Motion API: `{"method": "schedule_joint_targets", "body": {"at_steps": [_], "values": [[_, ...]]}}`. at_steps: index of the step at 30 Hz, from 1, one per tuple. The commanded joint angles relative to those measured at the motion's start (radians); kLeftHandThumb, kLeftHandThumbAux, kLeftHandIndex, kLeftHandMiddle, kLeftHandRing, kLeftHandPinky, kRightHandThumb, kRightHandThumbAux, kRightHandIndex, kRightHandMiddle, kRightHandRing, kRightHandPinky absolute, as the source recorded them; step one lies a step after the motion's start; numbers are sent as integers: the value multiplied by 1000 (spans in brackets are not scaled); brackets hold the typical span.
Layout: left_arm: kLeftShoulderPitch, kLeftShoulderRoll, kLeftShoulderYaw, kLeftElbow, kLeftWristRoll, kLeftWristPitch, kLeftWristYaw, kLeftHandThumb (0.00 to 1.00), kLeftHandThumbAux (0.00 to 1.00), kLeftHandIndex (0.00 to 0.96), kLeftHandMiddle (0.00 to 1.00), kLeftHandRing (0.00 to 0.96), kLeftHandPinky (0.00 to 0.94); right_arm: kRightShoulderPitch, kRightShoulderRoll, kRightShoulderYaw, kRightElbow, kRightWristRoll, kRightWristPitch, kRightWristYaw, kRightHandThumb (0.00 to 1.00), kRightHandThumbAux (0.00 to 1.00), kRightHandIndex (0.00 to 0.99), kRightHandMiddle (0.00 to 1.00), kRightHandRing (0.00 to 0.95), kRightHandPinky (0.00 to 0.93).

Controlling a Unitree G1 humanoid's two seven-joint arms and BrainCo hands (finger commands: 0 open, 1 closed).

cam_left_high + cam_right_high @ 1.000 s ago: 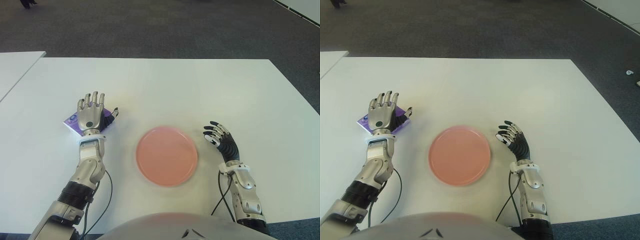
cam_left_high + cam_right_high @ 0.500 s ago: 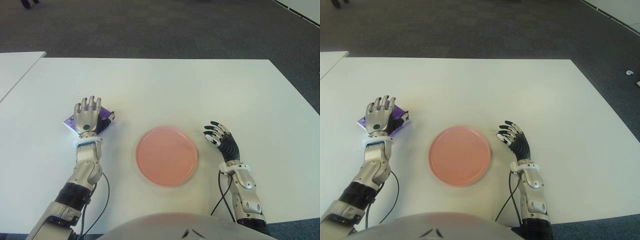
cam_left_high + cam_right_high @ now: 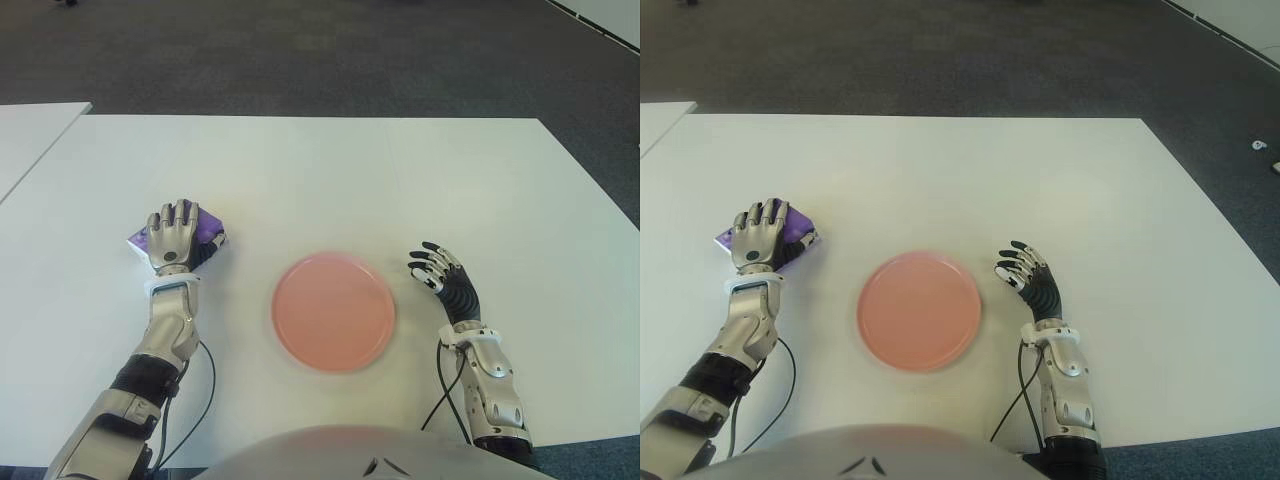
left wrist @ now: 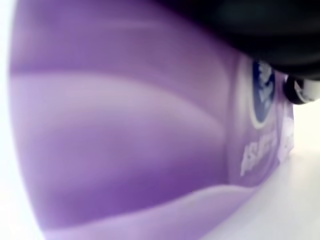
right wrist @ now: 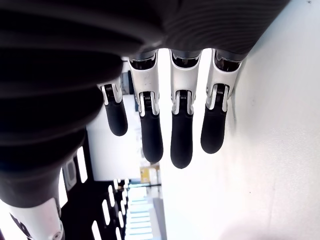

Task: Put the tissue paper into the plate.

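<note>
The tissue paper is a small purple pack [image 3: 211,226] lying on the white table [image 3: 360,180] at the left, and it fills the left wrist view [image 4: 125,130]. My left hand [image 3: 173,238] lies on top of it with the fingers curled down over the pack, so only its purple edges show on either side. The round pink plate [image 3: 333,312] sits in the middle of the table, to the right of the pack and apart from it. My right hand [image 3: 440,272] shows just right of the plate, its fingers [image 5: 181,135] relaxed and holding nothing.
A second white table [image 3: 30,130] stands off to the far left across a narrow gap. Dark carpet [image 3: 300,50] lies beyond the table's far edge. Cables trail from both forearms near the front edge.
My left hand has come down onto the purple pack and its spread fingers have curled over it. The plate and the right hand have not moved.
</note>
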Motion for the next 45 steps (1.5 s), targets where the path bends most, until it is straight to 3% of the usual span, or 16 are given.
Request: {"method": "schedule_joint_targets", "body": {"at_steps": [1,28,37,45], "values": [[-11,4,-19,71,-30,-17,15,240,179,0,0,0,0,68,9,-8,97,-3,58,-12,333,728,210,351,381,386],[-120,12,-86,306,-60,-46,152,237,161,0,0,0,0,83,1,-2,96,-27,34,-26,280,716,192,347,380,386],[-130,16,-108,315,-77,-37,122,238,173,0,0,0,0,89,3,-3,92,-24,29,-28,286,714,200,354,384,395],[-124,14,-109,295,-133,-37,4,254,213,0,0,0,1,86,0,-7,83,-1,50,-14,290,727,222,367,394,397]]}}
